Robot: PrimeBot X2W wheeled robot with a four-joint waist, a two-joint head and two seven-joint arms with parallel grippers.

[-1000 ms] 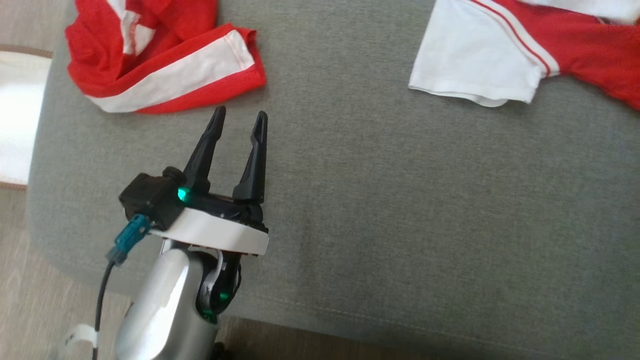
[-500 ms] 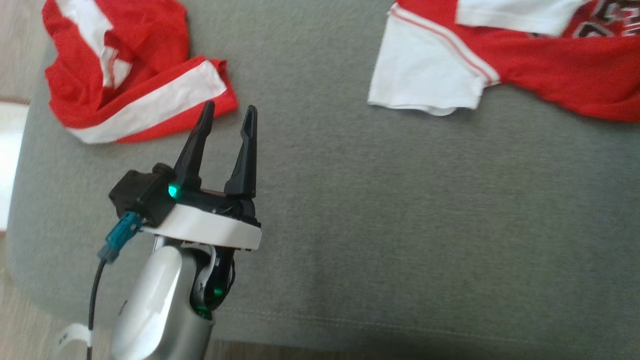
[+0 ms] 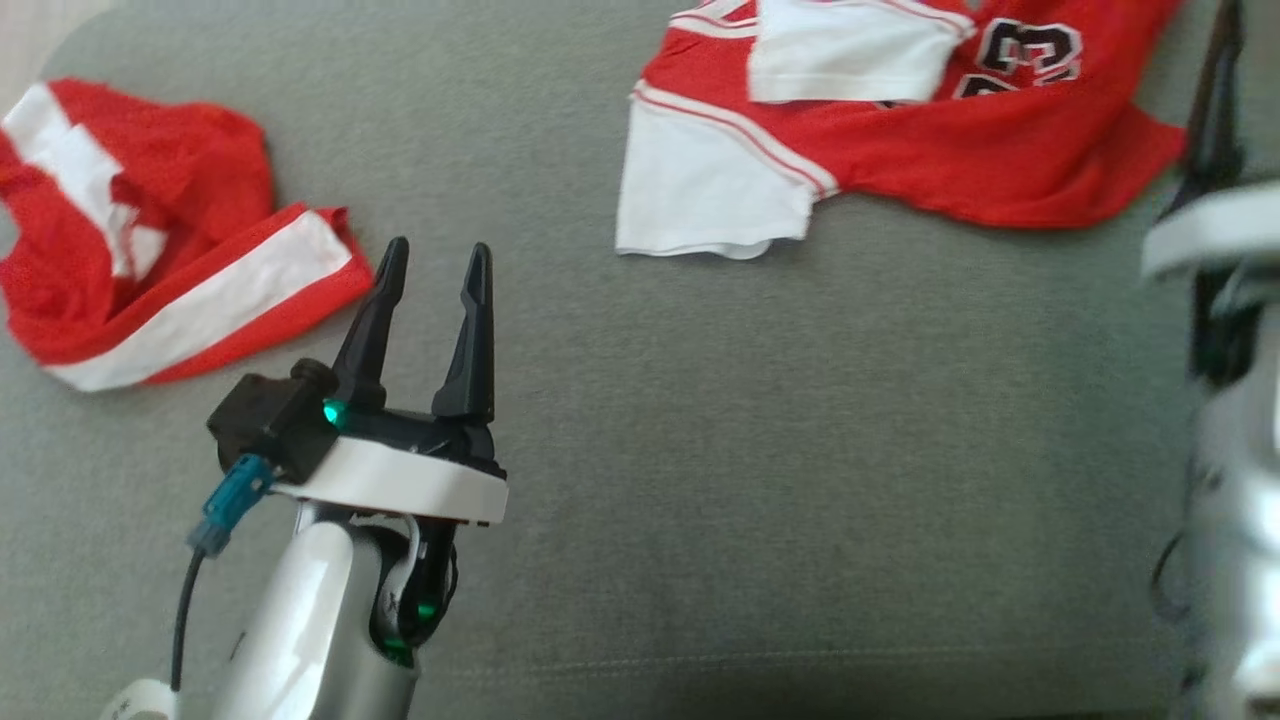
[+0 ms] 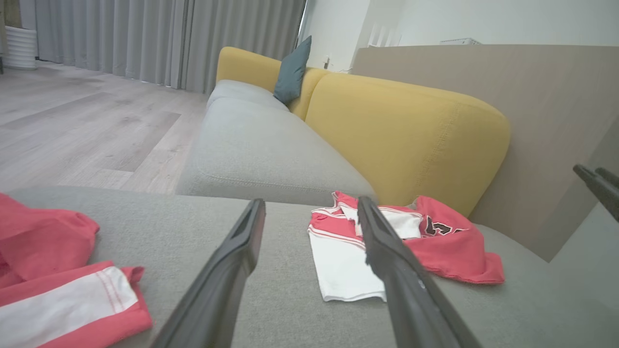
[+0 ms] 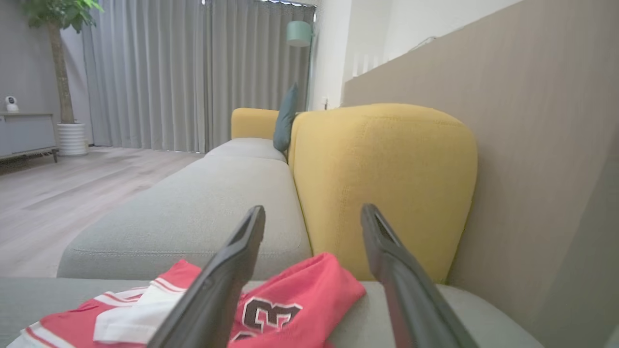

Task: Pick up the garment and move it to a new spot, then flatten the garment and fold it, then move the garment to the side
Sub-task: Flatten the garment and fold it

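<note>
A red jersey [image 3: 950,160] with white sleeves and a dark number, one candidate for the garment, lies crumpled at the far right of the grey seat cushion [image 3: 750,450]. It shows in the left wrist view [image 4: 445,251] and in the right wrist view [image 5: 300,295]. A second red-and-white garment [image 3: 150,260] lies bunched at the far left [image 4: 48,290]. My left gripper [image 3: 432,258] stands open and empty just right of that piece, fingers apart [image 4: 312,205]. My right gripper [image 3: 1222,60] is blurred at the right edge, beside the jersey; its fingers stand open above the jersey [image 5: 314,212].
A yellow backrest [image 5: 382,183] rises behind the jersey, with a beige panel wall [image 5: 532,145] to its right. A teal cushion [image 4: 291,70] sits farther along the sofa. Wood floor [image 4: 87,130] and grey curtains lie to the left. A wide stretch of bare grey cushion separates the two garments.
The head camera has turned, so the whole picture has slid left and down. The jersey's number and my right arm have come into view. Both grippers stay open.
</note>
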